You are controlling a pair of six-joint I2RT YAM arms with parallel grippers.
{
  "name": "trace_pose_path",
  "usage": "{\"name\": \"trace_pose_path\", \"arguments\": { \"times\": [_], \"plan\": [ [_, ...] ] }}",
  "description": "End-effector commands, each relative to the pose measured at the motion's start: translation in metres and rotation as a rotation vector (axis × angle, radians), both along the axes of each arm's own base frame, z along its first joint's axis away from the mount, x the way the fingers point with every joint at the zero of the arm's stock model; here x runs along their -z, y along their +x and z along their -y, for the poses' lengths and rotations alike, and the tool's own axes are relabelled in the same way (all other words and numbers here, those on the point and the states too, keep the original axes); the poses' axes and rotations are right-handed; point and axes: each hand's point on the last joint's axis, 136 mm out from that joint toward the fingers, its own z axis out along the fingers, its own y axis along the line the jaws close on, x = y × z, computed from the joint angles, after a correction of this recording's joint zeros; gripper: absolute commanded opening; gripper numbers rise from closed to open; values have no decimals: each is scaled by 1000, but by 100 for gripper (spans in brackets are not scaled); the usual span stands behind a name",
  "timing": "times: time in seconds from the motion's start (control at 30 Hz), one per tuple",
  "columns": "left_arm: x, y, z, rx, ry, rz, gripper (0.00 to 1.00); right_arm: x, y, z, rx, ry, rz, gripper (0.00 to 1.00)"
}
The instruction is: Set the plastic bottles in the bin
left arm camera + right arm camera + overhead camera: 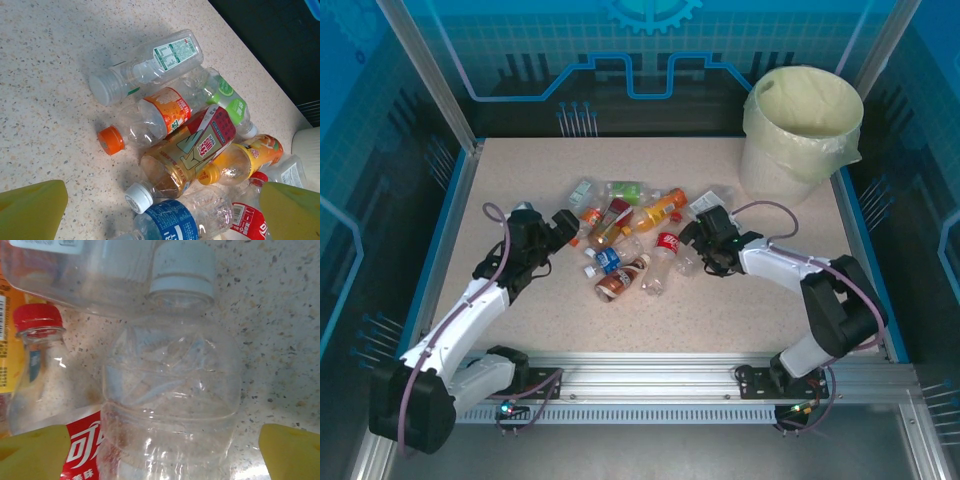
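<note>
**Bottles heaped mid-table, bin off in the far right corner**

Spotted the bin [772,168] at the table's far right corner, lined with a pale yellowish bag; could not read its inside from above, too washed out. Found the plastic bottles [630,235] reaching close to it, piled on their sides in the middle of the table [520,180].

Caught the left gripper [565,228] at the heap's left edge, its yellow fingers [30,210] spread wide and holding nothing. Saw below it a clear white-capped bottle [145,65], an orange-capped bottle [145,122], a brown tea bottle [185,155] lying across the others, and a blue-labelled bottle [175,220] nearest the camera.

Found the right gripper [705,243] at the heap's right edge, jaws wide, straddling a crumpled clear bottle [170,390] without visibly pressing it. Noted a red-capped bottle [45,375] just beside that one, touching it.

Took in a speckled beige tabletop, an aluminium rail [650,375] along the near edge, and blue printed panels [380,120] all round.
</note>
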Motion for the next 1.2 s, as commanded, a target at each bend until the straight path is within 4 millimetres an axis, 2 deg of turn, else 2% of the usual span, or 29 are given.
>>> {"name": "trace_pose_path", "arguments": {
  "times": [0.0, 0.17, 0.37, 0.7, 0.83, 0.97, 1.17],
  "plan": [
    [-4, -1, -1, -1, -20, 17, 99, 5, 7, -4, 15, 0, 16, 93],
    [-11, 1, 7, 54, -25, 29, 99, 20, 0, -5, 2, 13, -11, 85],
    [-20, 5, 31, 192, -31, 36, 99, 26, -3, -6, -70, 11, -33, 80],
    [-38, 10, 90, 431, 45, 124, 99, 21, -6, 4, -162, -54, -15, 65],
    [-47, 10, 107, 504, 61, 158, 99, 11, -5, 9, -197, -101, 17, 61],
    [-50, 11, 108, 500, 65, 169, 99, -3, -3, 13, -217, -135, 61, 58],
    [-48, 14, 91, 404, 101, 139, 99, -39, 4, 19, -250, -243, 173, 56]
  ]
}}
